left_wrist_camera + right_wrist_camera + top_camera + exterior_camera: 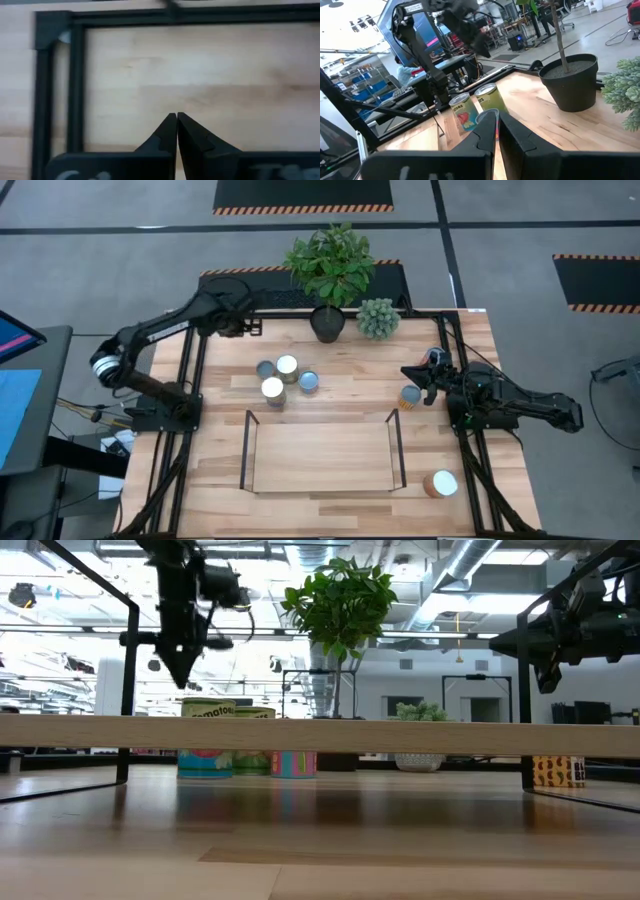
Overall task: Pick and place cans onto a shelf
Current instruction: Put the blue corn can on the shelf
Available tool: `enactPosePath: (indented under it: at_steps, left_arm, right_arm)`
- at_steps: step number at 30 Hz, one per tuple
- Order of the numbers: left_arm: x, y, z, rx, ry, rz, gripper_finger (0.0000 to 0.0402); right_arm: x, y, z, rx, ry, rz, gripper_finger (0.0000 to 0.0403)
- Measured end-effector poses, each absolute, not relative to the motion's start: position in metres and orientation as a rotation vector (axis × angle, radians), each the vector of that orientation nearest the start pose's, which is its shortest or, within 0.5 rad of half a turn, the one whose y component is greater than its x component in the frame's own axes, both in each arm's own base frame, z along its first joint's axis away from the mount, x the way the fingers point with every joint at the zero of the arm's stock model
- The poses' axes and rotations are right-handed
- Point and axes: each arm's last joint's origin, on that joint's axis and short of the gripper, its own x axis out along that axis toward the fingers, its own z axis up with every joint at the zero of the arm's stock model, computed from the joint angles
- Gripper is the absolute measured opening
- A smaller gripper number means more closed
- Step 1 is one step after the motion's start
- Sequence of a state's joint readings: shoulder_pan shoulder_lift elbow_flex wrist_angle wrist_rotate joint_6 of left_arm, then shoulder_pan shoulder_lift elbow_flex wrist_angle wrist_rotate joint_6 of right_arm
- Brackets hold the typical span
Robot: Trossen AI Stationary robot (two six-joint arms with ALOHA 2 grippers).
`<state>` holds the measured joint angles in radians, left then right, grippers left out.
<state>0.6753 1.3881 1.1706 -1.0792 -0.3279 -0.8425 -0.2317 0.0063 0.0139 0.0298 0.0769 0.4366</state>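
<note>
fingers first: right gripper [421,372] has its two dark fingers [487,131] nearly together with only a thin slit between them, and nothing is pinched in there that i can see. it hangs over the right side of the table [330,395], just beside one of two cans sitting near the shelf's right wire frame. my guess is it's parked there because that can is the closest pick for this arm, but with the fingers this narrow it'd have to spread them before it can go around the can.

left gripper [176,120] is fully closed, tips touching, empty. it's up at the far left corner over bare wood and the black frame, and it's on the move.

cans: four bunched together [283,376] behind the shelf, left of centre, upright; the wrist view shows two of them [462,112] with printed labels. probably staged there as a supply pile. one more can [440,483] lies near the front right, off the end of the shelf.

shelf [320,456] sits front and centre, wire frames at both short ends, and its board looks bare, so i'd say nothing's been placed on it yet.

plant pot [327,323] and a small bushy plant [378,318] at the back are just decor.
</note>
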Motion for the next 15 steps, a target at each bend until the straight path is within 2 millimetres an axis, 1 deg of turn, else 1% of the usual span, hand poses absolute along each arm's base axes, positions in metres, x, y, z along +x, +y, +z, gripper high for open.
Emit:
enactPosePath:
  at_steps: [2, 5, 7, 10, 12, 15]
  left_arm:
    - [0.189, 0.151, 0.289, -0.910, 0.855, 1.286, 0.0000]
    - [0.194, 0.129, 0.307, -0.943, 0.769, 1.081, 0.0000]
    - [0.199, 0.110, 0.322, -0.948, 0.694, 0.912, 0.0000]
    - [0.205, 0.078, 0.341, -0.916, 0.612, 0.684, 0.0000]
    - [0.205, 0.056, 0.351, -0.887, 0.565, 0.600, 0.0000]
    - [0.204, 0.027, 0.358, -0.825, 0.519, 0.556, 0.0000]
  right_arm:
    - [0.094, -0.024, 0.171, 0.430, -0.106, -0.295, 0.0047]
    - [0.094, -0.024, 0.172, 0.430, -0.114, -0.292, 0.0047]
    - [0.094, -0.024, 0.172, 0.429, -0.128, -0.287, 0.0047]
    - [0.093, -0.024, 0.180, 0.422, -0.209, -0.269, 0.0047]
    - [0.092, -0.024, 0.189, 0.413, -0.293, -0.247, 0.0047]
    - [0.088, -0.021, 0.203, 0.363, -0.429, -0.177, 0.0047]
